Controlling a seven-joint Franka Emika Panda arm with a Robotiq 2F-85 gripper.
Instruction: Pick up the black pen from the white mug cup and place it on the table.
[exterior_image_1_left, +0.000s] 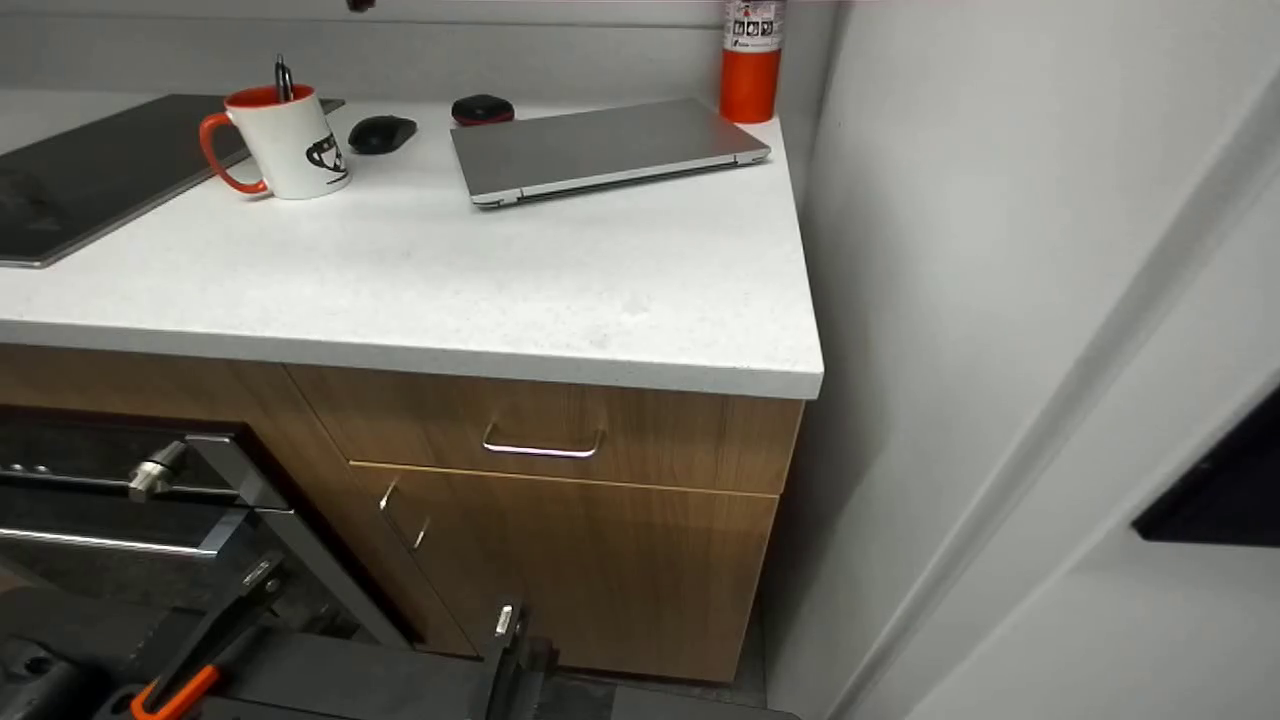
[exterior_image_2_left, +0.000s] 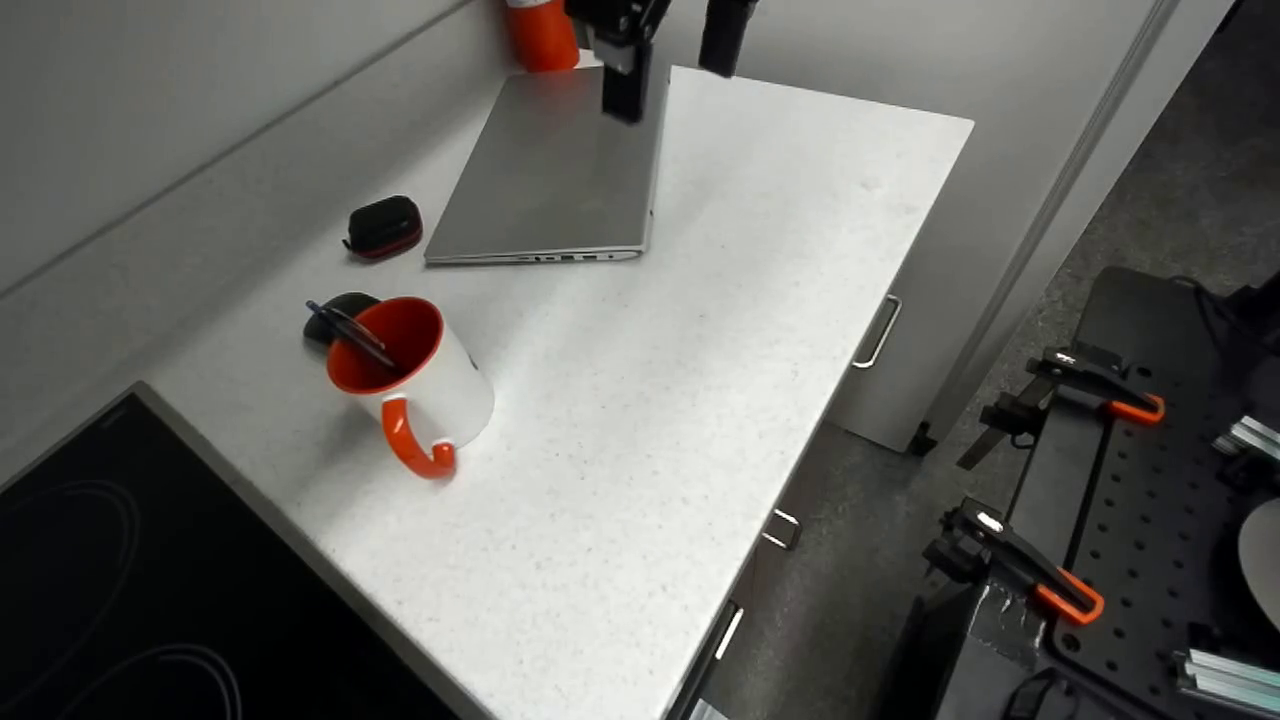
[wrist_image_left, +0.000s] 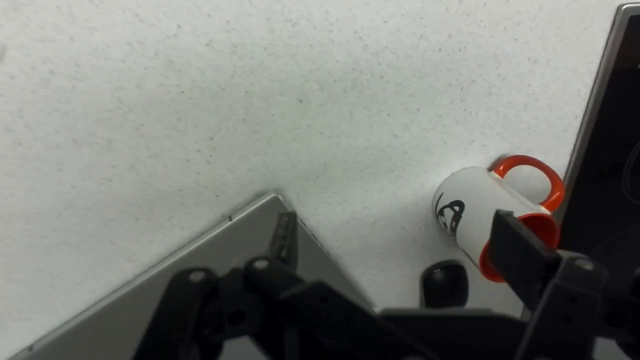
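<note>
The black pen stands leaning in the white mug cup, its upper end above the rim. The pen also leans out of the mug in an exterior view. In the wrist view the mug lies at the right, its mouth partly covered by a finger, and the pen is hidden. The mug stands upright on the white table. My gripper is open and empty, raised above the laptop side of the table. In the wrist view its fingers are wide apart.
A grey laptop lies closed on the table. A black mouse sits right beside the mug. A small black-and-red case lies near the wall. A red canister stands in the back corner. A black hob borders the mug's side.
</note>
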